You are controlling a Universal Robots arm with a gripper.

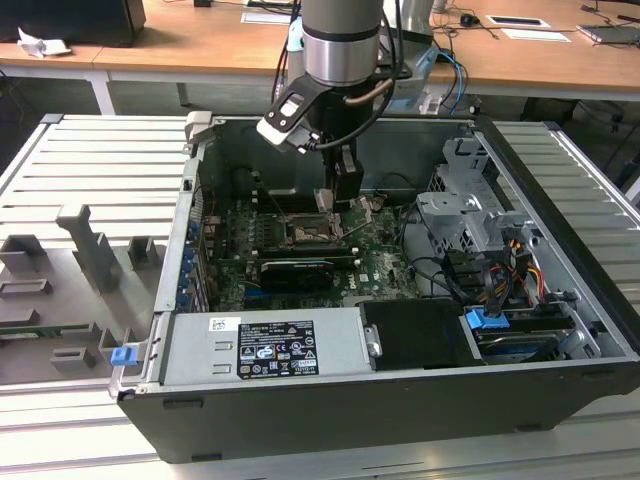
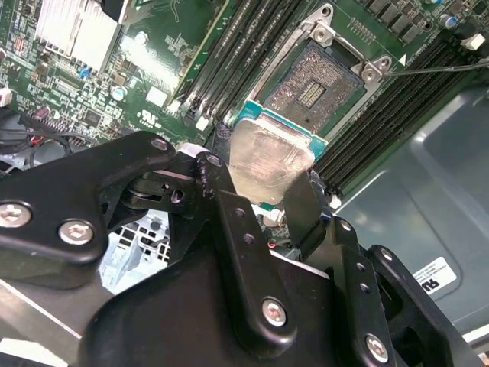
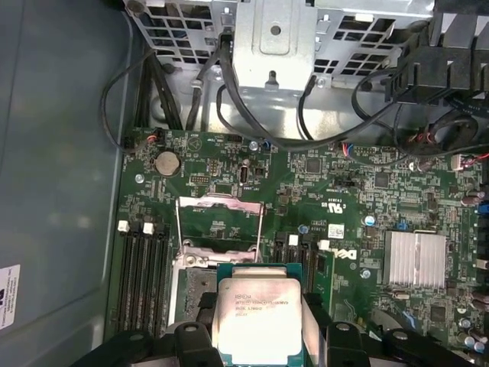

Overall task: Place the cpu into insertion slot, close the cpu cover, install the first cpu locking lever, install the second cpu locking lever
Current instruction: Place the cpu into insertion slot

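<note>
The cpu, a flat silvery square chip [image 3: 256, 317], is clamped in my gripper [image 3: 263, 340] over the metal-framed insertion slot [image 2: 315, 88]; placing it likely needs squaring.

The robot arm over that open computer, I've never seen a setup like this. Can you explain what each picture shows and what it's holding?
It is one robot arm reaching down into an open computer case lying on a ribbed metal table. The exterior view looks on from off the arm. Both wrist views come from cameras riding on the arm, looking past its black gripper at the green motherboard. The gripper is shut on the cpu, a flat silvery square chip, held above the board. Near it is the insertion slot, its centre bare, with the cpu cover swung open. The chip is not seated yet.
</note>
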